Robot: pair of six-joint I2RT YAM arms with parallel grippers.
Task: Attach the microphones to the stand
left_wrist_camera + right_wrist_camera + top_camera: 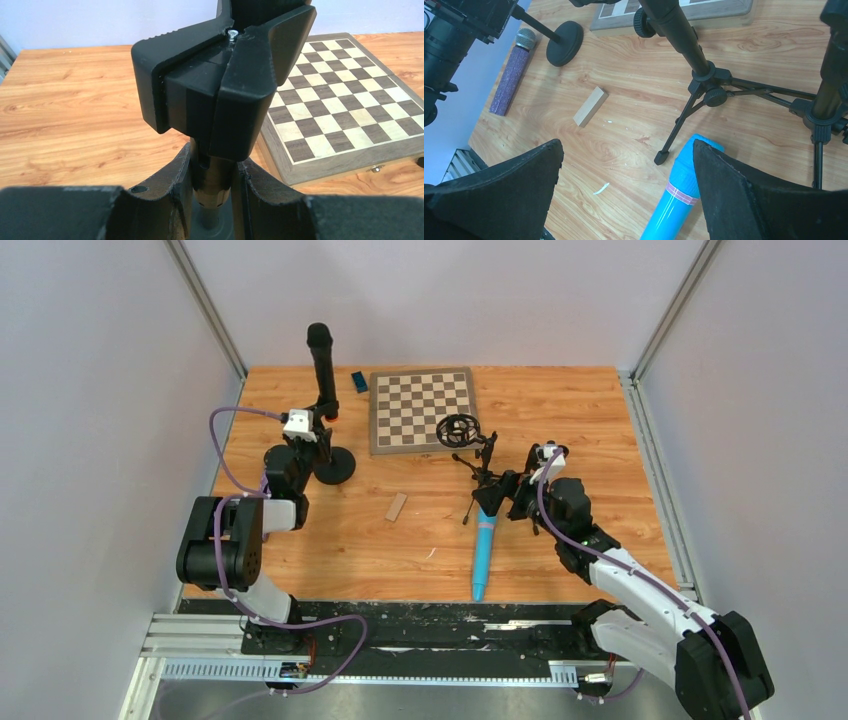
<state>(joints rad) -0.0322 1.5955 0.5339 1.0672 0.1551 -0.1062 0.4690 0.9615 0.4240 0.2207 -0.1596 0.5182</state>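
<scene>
Wooden table (pixel 600 420). Chessboard (pixel 423 408) at far centre. Round-base stand (pixel 333 466) at left, black microphone (pixel 320 360) upright in clip (pixel 220 90). Left end effector (pixel 210 167) pinched tight on round-base stand just below clip. Tripod stand (pixel 704 82) right of centre. Right end effector (pixel 626 150) spread wide over light blue microphone (pixel 484 550), which lies flat by tripod feet. Purple microphone (pixel 506 82) flat on table near round base. Wooden block (pixel 396 506) between stands.

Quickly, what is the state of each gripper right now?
Left gripper: shut on the stand pole.
Right gripper: open, holding nothing, over the light blue microphone.
</scene>
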